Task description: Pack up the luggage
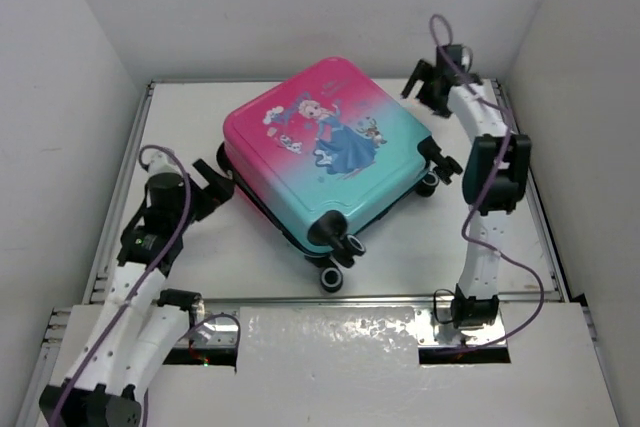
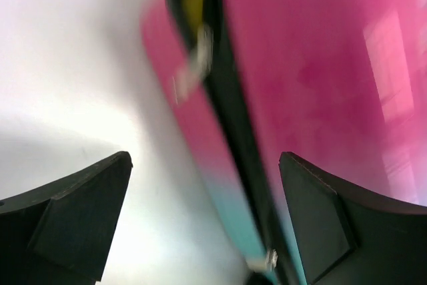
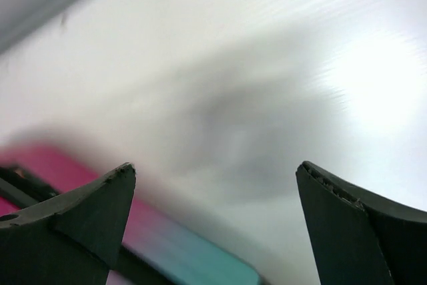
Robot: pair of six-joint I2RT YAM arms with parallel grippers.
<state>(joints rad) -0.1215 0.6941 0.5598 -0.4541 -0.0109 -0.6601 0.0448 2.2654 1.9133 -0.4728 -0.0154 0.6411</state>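
Note:
The luggage [image 1: 320, 147] lies flat in the middle of the table with its princess print up, pink at the back and teal at the front, lid shut. My left gripper [image 1: 218, 183] stands open at its left side. In the left wrist view the pink shell [image 2: 313, 65] and its black seam [image 2: 233, 118] run between the spread fingers [image 2: 80, 211], with a silver zip pull [image 2: 193, 65] on the seam. My right gripper [image 1: 421, 82] is open off the suitcase's back right corner. In its wrist view only bare table lies between the fingertips [image 3: 215, 165], with a teal and pink edge [image 3: 187, 251] at lower left.
Black wheels [image 1: 335, 275] stick out at the suitcase's front end and more [image 1: 432, 183] on its right. White walls [image 1: 90, 97] enclose the table at left, back and right. A foil-covered strip [image 1: 330, 337] lies at the near edge between the arm bases.

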